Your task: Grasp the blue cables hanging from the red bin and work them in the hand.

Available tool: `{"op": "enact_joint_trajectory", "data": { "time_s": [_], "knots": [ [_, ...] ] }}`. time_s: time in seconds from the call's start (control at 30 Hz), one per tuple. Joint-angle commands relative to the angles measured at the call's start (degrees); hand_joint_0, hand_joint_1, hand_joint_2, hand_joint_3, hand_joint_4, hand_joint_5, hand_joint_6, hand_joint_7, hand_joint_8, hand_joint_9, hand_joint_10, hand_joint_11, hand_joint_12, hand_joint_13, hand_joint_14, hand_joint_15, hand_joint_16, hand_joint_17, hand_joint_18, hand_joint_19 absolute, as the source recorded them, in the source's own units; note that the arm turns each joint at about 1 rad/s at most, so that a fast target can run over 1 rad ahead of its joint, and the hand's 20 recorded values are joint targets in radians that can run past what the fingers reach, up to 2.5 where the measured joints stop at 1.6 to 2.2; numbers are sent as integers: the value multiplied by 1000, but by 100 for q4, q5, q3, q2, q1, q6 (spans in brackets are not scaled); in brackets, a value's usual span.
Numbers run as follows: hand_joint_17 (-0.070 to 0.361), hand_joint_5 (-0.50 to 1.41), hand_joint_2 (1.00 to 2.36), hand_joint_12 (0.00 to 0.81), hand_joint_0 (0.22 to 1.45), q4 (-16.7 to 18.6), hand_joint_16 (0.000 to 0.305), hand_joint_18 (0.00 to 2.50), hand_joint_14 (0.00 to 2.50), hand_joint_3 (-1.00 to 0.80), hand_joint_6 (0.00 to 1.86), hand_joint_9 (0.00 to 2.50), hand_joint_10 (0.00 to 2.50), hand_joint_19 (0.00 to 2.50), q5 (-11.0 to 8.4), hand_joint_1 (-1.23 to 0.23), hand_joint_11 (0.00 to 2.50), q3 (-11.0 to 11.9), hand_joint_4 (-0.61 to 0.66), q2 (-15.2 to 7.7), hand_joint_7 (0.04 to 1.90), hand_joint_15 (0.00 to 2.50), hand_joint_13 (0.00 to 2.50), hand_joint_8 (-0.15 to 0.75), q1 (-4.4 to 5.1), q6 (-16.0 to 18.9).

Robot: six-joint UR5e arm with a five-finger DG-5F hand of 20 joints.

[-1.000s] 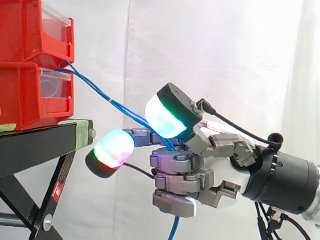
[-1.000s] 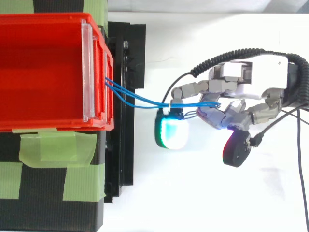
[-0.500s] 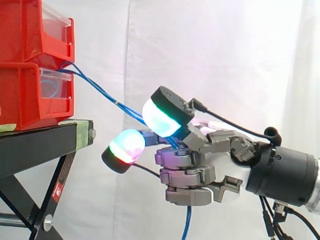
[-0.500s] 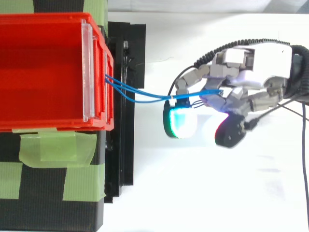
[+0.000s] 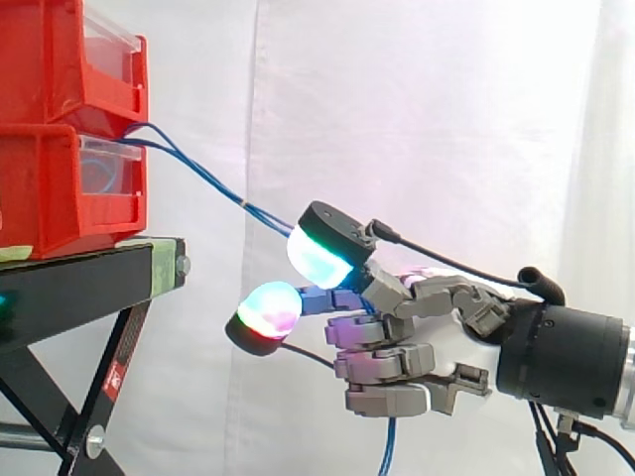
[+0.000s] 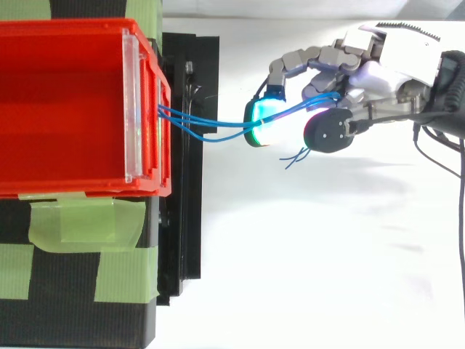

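Hand (image 5: 417,349) curled round two blue cables (image 5: 238,199), two stacked red bins (image 5: 50,188)

A white curtain (image 5: 446,109) hangs across the back in the side view, evenly lit, with soft vertical folds and a seam running down left of its middle. At the left a black stand (image 5: 69,293) has a flat top edged with green tape (image 5: 164,263), and below it 2 slanted struts (image 5: 131,332) cross, one bearing a small red label. From above, the stand's top shows black with broad strips of the same green tape across it, and beside it lies a bright white surface (image 6: 305,283) with faint grey shadows.
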State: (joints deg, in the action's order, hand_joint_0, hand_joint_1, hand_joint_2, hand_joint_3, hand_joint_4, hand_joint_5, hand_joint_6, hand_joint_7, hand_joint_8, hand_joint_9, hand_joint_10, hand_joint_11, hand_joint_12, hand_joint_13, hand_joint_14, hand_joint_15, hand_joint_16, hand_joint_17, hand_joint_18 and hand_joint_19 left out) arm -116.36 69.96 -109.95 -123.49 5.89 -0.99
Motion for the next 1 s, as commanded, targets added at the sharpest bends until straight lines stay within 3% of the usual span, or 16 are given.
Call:
{"op": "enact_joint_trajectory", "data": {
  "time_s": [0.0, 0.17, 0.33, 0.7, 0.87, 0.97],
  "knots": [
    [103, 3, 1002, 369, 875, 8, 46, 1548, 2500, -948, 581, 952, 2500, 1890, 106, -629, 1849, 0, 185, 9, 1102, 1318, 1112, 293, 0, 3],
    [105, 2, 1002, 370, 871, 8, 47, 1545, 2500, -952, 599, 950, 2500, 1885, 325, -627, 1822, 0, 184, 106, 1093, 1316, 1109, 293, -18, -59],
    [104, -1, 1002, 368, 867, -10, 46, 1547, 2500, -952, 633, 950, 2500, 1882, 325, -624, 1826, 0, 186, 246, 1093, 1293, 1109, 293, -35, -252],
    [104, -9, 1002, 364, 865, -10, 46, 1552, 2500, -955, 683, 951, 2500, 1896, 299, -623, 1837, 9, 187, 246, 1086, 1305, 1114, 294, -70, -235],
    [104, -9, 1002, 365, 860, -45, 46, 1554, 2500, -952, 693, 950, 2500, 1908, 308, -621, 1843, 0, 187, 457, 1082, 1304, 1114, 287, -97, -305],
    [104, -8, 1002, 357, 858, -80, 46, 1555, 2500, -947, 709, 958, 2500, 1900, 325, -620, 1827, 0, 187, 457, 1086, 1309, 1112, 293, -123, -296]
  ]
}}
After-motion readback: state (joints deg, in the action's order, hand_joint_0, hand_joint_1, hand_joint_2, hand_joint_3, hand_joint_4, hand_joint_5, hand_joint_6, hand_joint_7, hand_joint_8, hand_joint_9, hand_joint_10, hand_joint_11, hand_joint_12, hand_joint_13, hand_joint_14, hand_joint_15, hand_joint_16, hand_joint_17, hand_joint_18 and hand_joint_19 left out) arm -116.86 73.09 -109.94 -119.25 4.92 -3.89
